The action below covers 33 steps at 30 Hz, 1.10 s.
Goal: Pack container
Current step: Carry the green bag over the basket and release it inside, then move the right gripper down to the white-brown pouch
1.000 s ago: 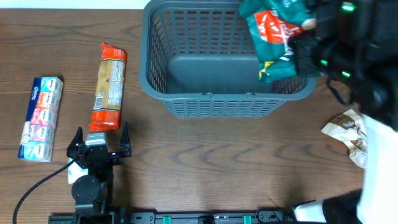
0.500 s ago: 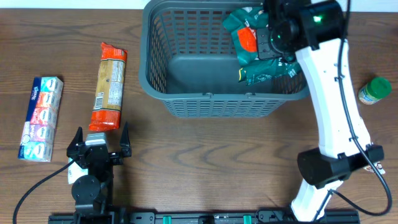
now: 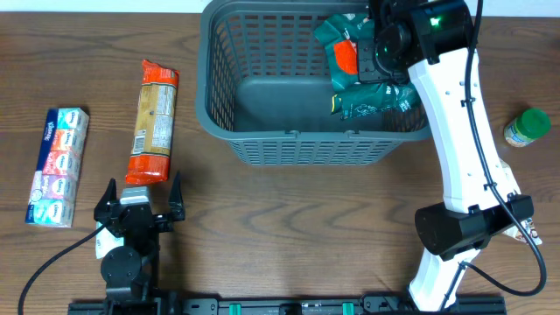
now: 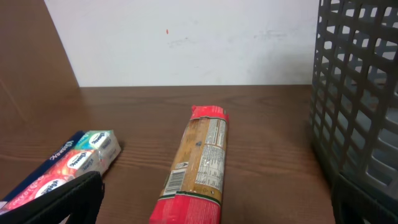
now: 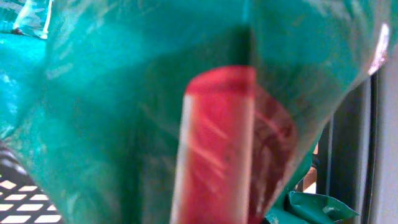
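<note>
Right hand (image 3: 372,54) apparently grips green packet (image 3: 332,35) inside container (image 3: 297,136); jar (image 3: 525,127) well aside.

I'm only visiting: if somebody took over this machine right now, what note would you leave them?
Left gripper: open, empty, at the near edge of the table.
Right gripper: over the container, apparently shut on a green bag.
Done: nothing is packed in the container yet.
Left: release the bag. The cracker pack, tissue pack and green-lidded jar lie outside the container.
</note>
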Motion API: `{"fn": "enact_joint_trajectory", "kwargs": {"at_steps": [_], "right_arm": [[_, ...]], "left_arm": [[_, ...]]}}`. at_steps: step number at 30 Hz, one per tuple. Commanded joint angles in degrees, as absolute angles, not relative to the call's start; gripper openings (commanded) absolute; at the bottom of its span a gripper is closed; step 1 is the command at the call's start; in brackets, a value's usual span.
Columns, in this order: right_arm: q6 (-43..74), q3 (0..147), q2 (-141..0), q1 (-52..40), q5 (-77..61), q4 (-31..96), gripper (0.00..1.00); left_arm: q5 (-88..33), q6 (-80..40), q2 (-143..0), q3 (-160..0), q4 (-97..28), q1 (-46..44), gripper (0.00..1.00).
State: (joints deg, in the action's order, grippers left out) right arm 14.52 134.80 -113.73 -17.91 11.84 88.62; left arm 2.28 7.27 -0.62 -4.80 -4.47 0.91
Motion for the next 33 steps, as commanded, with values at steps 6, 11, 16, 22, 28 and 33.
{"fn": "enact_joint_trajectory", "kwargs": {"at_steps": [6, 11, 16, 22, 28, 33], "right_arm": [[14.02, 136.07, -112.42, -18.41, 13.91, 88.73, 0.56], [12.73, 136.07, -112.42, -18.39, 13.96, 89.19, 0.73], [12.80, 136.07, -112.40, -18.39, 13.96, 89.12, 0.77], [12.80, 136.14, -111.61, -17.39, 15.11, 88.03, 0.62], [20.16, 137.58, -106.34, -10.96, 19.97, 90.00, 0.67], [31.64, 137.80, -99.02, 1.52, 19.27, 93.23, 0.97]], "left_arm": [[2.33, 6.52, -0.23, -4.16, -4.21, 0.67, 0.99], [2.33, 6.52, -0.23, -4.16, -4.21, 0.67, 0.99], [2.35, 6.52, -0.23, -4.16, -4.21, 0.67, 0.99], [2.33, 6.52, -0.23, -4.16, -4.21, 0.67, 0.98], [2.35, 6.52, -0.23, -4.16, -4.21, 0.67, 0.99], [2.33, 6.52, -0.23, -4.16, -4.21, 0.67, 0.99]]}}
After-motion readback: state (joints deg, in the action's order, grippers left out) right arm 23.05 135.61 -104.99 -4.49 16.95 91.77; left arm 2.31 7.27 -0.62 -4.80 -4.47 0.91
